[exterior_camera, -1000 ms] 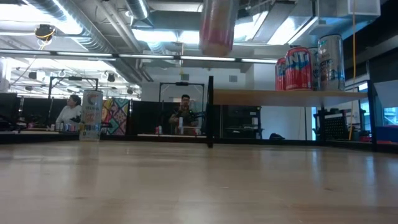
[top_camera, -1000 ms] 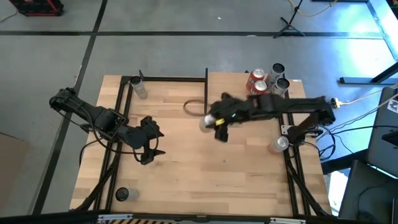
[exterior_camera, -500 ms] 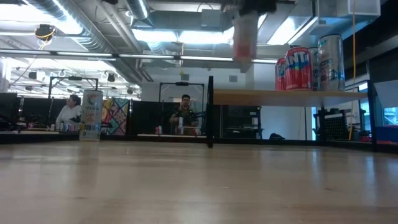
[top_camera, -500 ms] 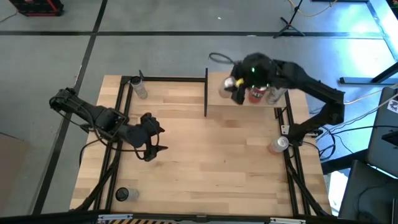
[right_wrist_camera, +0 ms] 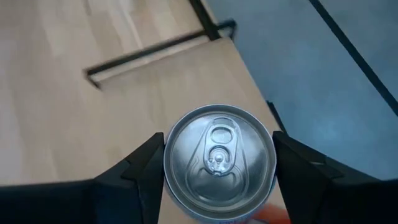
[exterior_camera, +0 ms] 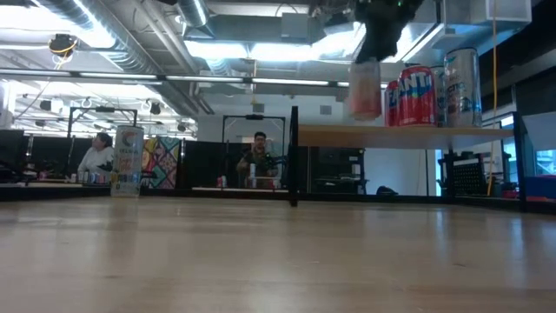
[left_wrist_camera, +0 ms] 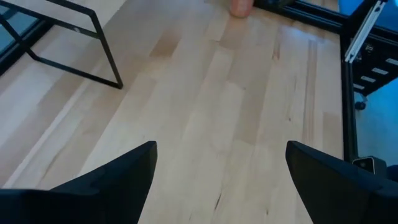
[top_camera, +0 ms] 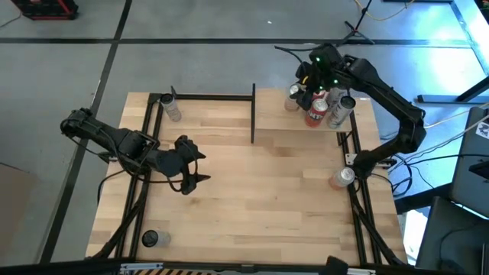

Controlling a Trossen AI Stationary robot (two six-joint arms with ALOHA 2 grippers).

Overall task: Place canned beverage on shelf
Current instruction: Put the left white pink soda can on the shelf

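Observation:
My right gripper (top_camera: 298, 92) is shut on a pink-and-white canned beverage (exterior_camera: 365, 89), its silver top (right_wrist_camera: 217, 155) facing the wrist camera. The can hangs upright just above the shelf (top_camera: 275, 126), a light-wood board on black posts at the table's far right, and left of the cans standing there. My left gripper (top_camera: 191, 174) hovers open over the table's left half with nothing between its fingers (left_wrist_camera: 106, 183). My right gripper pinches the can between its two fingers, one on each side of its wall just under the top rim (right_wrist_camera: 169, 165). The fingers slant down from above. The can is upright and lifted clear of the shelf board (exterior_camera: 347, 133).
Red cans (top_camera: 316, 108) and silver cans (top_camera: 341, 107) crowd the shelf's far right part. Single cans stand on the table at the far left (top_camera: 172, 109), near left (top_camera: 153, 238) and right edge (top_camera: 341, 177). People sit in the room beyond.
My right gripper has carried the can from over the table's middle toward the far right, over the shelf, and has stayed at about the same height. The can has stayed upright in the hold and now hangs beside the shelf's cans.

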